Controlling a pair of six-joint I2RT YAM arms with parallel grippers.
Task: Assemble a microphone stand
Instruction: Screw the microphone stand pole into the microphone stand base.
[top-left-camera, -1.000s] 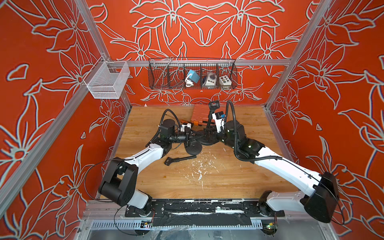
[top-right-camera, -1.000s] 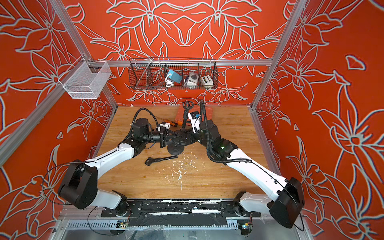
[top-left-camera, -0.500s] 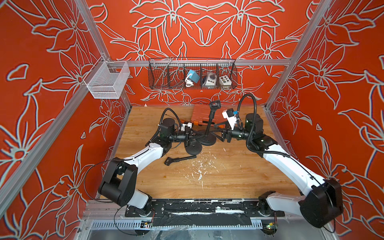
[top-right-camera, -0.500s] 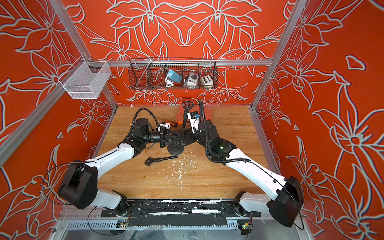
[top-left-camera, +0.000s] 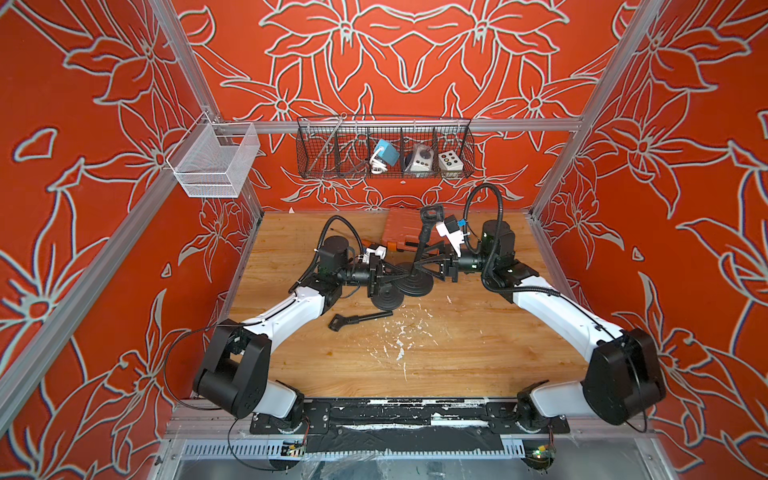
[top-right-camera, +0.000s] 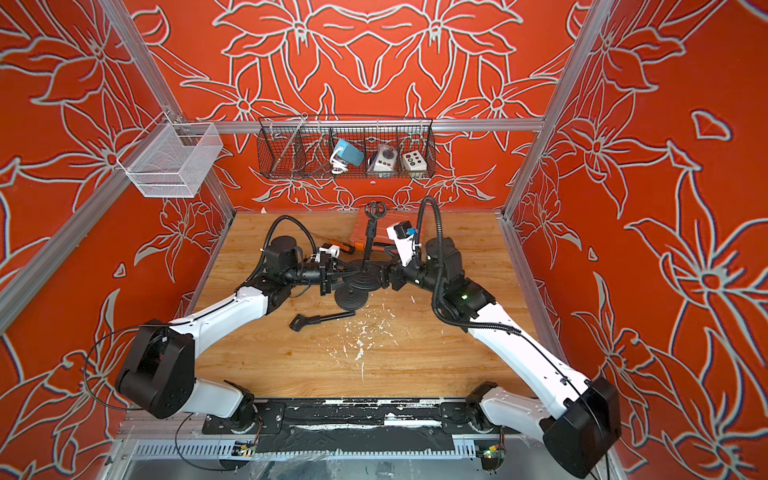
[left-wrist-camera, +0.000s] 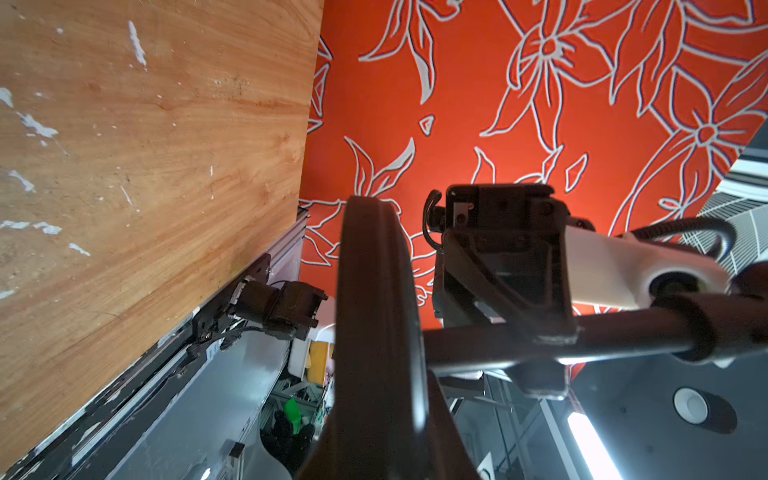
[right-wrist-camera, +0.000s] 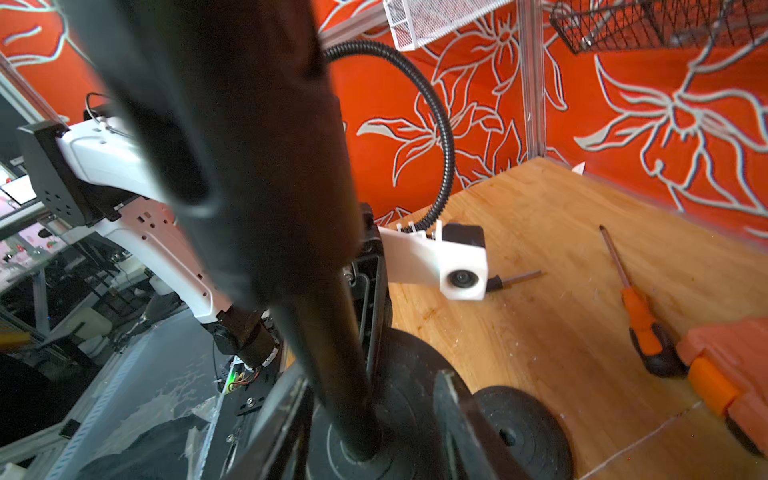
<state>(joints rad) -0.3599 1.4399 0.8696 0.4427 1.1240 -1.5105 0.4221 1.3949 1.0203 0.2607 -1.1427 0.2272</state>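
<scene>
**BASE CLAMPED, POLE STRADDLED**

Top views: my left gripper (top-left-camera: 400, 274) was clamped on the rim of the round base (top-left-camera: 415, 287). A spare disc (top-left-camera: 386, 298) lay just beside that base. The pole (top-left-camera: 424, 241) stood upright on the base, and my right gripper (top-left-camera: 424, 269) straddled it just above the base.

Left wrist: the base (left-wrist-camera: 378, 311) showed edge-on, with my right fingers (left-wrist-camera: 536, 320) at the pole (left-wrist-camera: 623, 332).

Right wrist: the pole (right-wrist-camera: 332, 332) rose from the base between my fingers (right-wrist-camera: 457, 424). I could not tell whether they gripped it.

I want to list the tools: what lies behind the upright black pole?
An orange case lies flat behind the pole. The pole and the right arm cover only parts of it.
</scene>
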